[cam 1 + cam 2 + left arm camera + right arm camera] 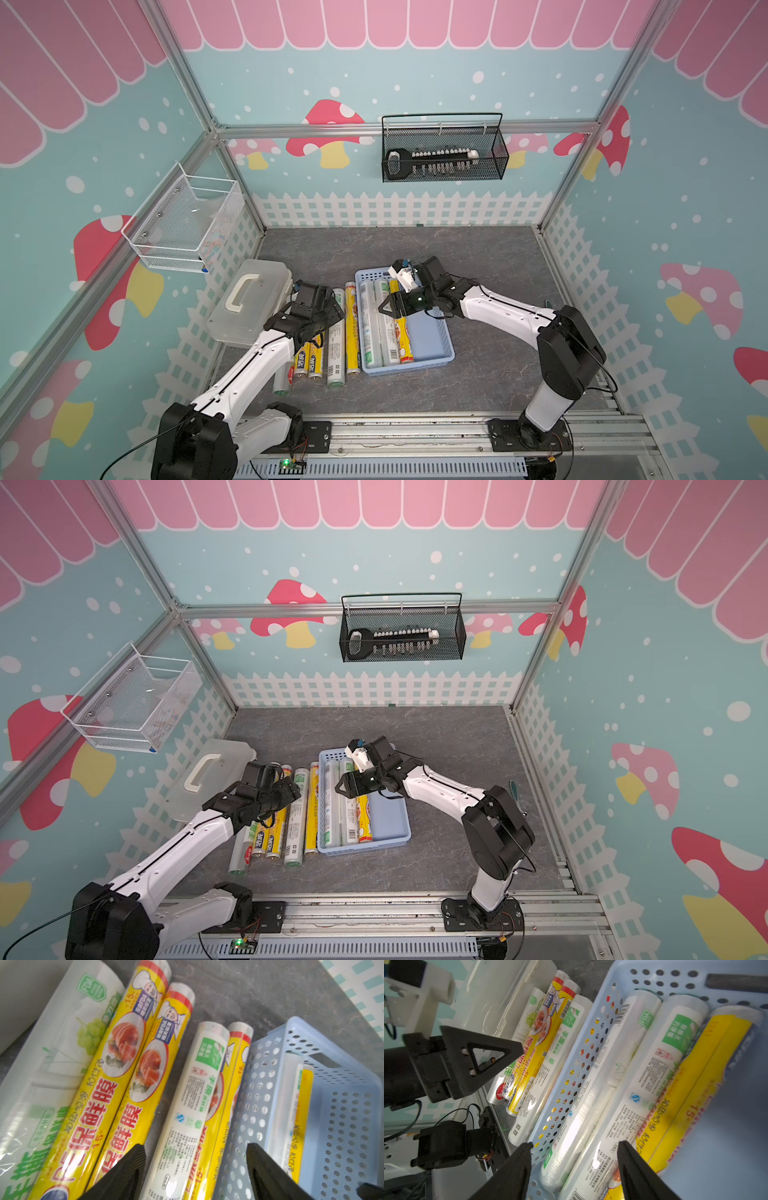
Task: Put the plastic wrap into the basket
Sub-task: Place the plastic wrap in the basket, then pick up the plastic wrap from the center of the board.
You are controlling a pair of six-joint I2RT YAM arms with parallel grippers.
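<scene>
The light blue basket (432, 345) (388, 820) lies mid-table and holds three plastic wrap rolls: two white (376, 328) and one yellow (402, 336). Several more rolls lie side by side on the table left of it, yellow (352, 328) (116, 1076) and white (336, 365) (193, 1105). My left gripper (330, 318) (195, 1169) hovers open over those table rolls, its jaws spanning the white roll and the yellow roll beside the basket wall (255, 1093). Above the basket, my right gripper (388, 307) (575, 1169) is open and empty over the two white rolls (623, 1084).
A translucent lidded box with a handle (249, 299) stands left of the rolls, close to my left arm. A black wire basket (442, 158) hangs on the back wall and a white wire basket (183, 224) on the left wall. The arms' mounting rail (415, 432) runs along the front.
</scene>
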